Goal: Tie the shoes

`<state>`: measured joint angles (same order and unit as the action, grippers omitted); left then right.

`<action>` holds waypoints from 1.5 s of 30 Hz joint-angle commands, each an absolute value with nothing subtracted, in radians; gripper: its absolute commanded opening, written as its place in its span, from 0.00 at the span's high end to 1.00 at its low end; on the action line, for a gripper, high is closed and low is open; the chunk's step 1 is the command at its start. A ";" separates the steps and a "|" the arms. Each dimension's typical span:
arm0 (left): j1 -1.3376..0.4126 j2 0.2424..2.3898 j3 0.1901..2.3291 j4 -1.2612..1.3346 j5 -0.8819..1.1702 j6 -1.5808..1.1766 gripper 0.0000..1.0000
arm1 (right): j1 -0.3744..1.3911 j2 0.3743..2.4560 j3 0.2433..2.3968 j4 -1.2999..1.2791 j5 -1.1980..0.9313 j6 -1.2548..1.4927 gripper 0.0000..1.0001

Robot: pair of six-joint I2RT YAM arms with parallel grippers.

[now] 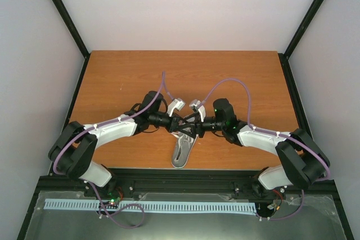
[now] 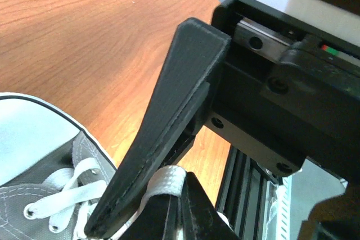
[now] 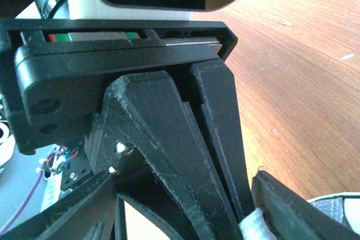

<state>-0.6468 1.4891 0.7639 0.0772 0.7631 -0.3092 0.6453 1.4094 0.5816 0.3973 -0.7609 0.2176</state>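
The grey sneaker (image 1: 181, 153) lies near the table's front edge, between my two arms, with its heel toward the front. In the left wrist view its grey canvas and white laces (image 2: 39, 195) sit at lower left. My left gripper (image 1: 181, 123) (image 2: 179, 212) is over the shoe, shut on a white lace loop (image 2: 166, 181). My right gripper (image 1: 191, 125) (image 3: 180, 229) meets it tip to tip. Its jaws stand apart around the left gripper's shut fingers (image 3: 185, 139). A tuft of lace (image 3: 252, 224) is wedged beside the right gripper's finger (image 3: 298, 206). The shoe's lace area is hidden in the top view.
The wooden table (image 1: 124, 77) extends back and to both sides of the shoe. A black frame rail (image 1: 185, 172) (image 2: 242, 178) runs along the front edge just past the shoe's heel. White walls enclose the table on three sides.
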 commanded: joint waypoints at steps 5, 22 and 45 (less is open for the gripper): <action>-0.644 1.460 0.787 0.115 0.785 -0.312 0.96 | 0.650 1.413 0.556 0.395 -0.814 0.189 0.45; -0.643 1.467 0.786 0.130 0.807 -0.325 0.96 | 0.663 1.507 0.569 0.416 -0.818 0.175 0.45; -0.636 1.451 0.778 0.136 0.804 -0.337 0.97 | 0.664 1.503 0.542 0.448 -0.723 0.192 0.87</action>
